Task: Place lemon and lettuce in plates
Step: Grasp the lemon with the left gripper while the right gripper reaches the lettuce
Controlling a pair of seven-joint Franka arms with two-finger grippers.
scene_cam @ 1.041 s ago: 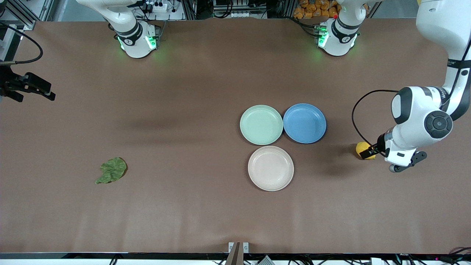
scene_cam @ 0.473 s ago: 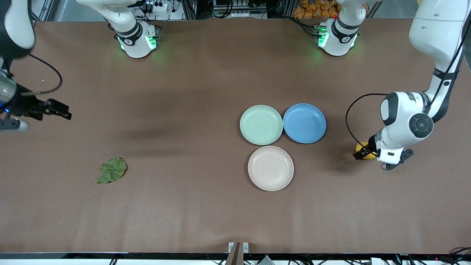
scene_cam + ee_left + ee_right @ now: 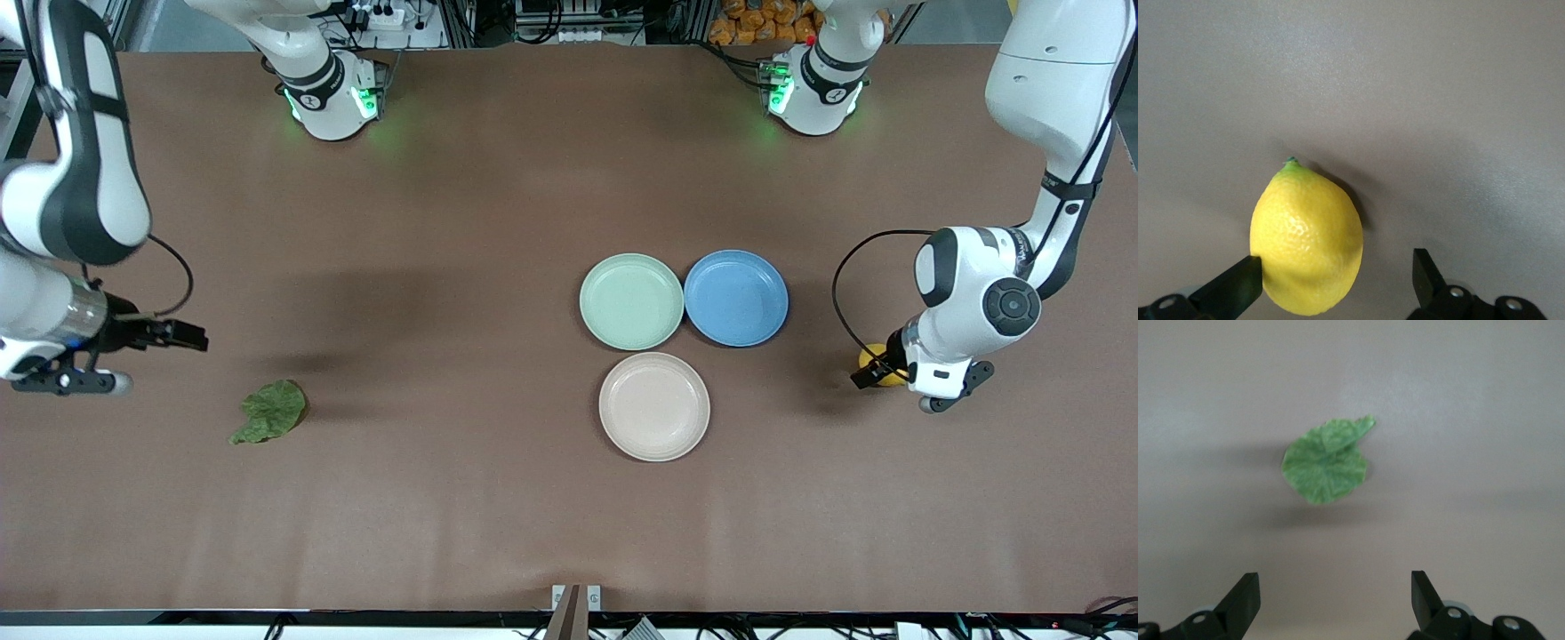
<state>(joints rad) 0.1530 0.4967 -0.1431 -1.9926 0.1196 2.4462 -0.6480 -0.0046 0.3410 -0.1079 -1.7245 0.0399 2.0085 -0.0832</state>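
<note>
Lemon (image 3: 876,364) sits on the table (image 3: 462,498) at the right of the front frame, level with the beige plate (image 3: 654,406). I have the left gripper (image 3: 869,373) down around it, fingers spread, not clamped. Lettuce (image 3: 269,411) lies at lower left, well apart from the mint plate (image 3: 631,300). Right gripper (image 3: 182,339) hangs open above the table near the leaf.

The brown table (image 3: 498,204) bears three plates (image 3: 631,300), lettuce (image 3: 269,412), seemingly the lemon (image 3: 876,363).

A wide brown table (image 3: 462,516) under even light, with cables (image 3: 569,22) along its top edge.
</note>
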